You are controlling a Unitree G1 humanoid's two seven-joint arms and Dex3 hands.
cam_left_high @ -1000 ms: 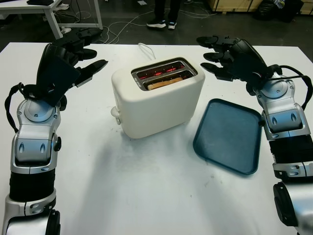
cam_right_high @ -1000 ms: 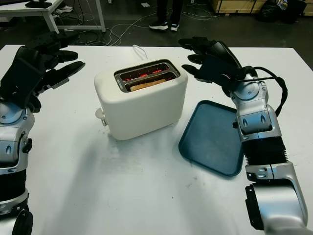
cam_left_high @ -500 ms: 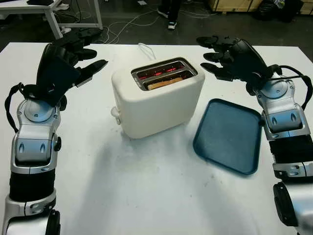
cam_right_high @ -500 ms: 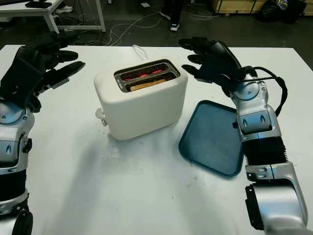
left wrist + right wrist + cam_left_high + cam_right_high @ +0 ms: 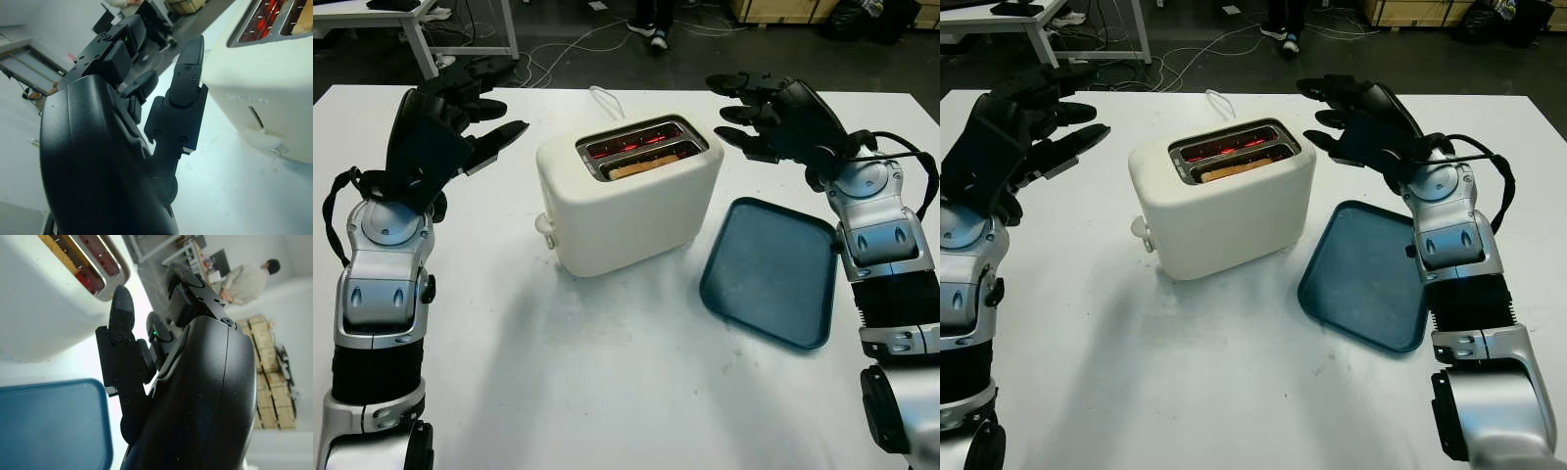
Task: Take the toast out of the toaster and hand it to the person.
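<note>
A cream toaster stands mid-table with two slots on top. The far slot glows red, and a slice of toast sits low in the near slot. My left hand hangs open in the air to the left of the toaster, apart from it. To the toaster's right my right hand is raised and open, level with its top and not touching it. The toaster's side and lever show in the left wrist view, and its slots in the right wrist view.
A dark blue tray lies flat on the white table to the right of the toaster, below my right arm. A person's feet show on the floor beyond the table's far edge. A white cord runs behind the toaster.
Both hands and the toaster stay where they were. The person's feet beyond the table have shifted a little to the right and farther away.
</note>
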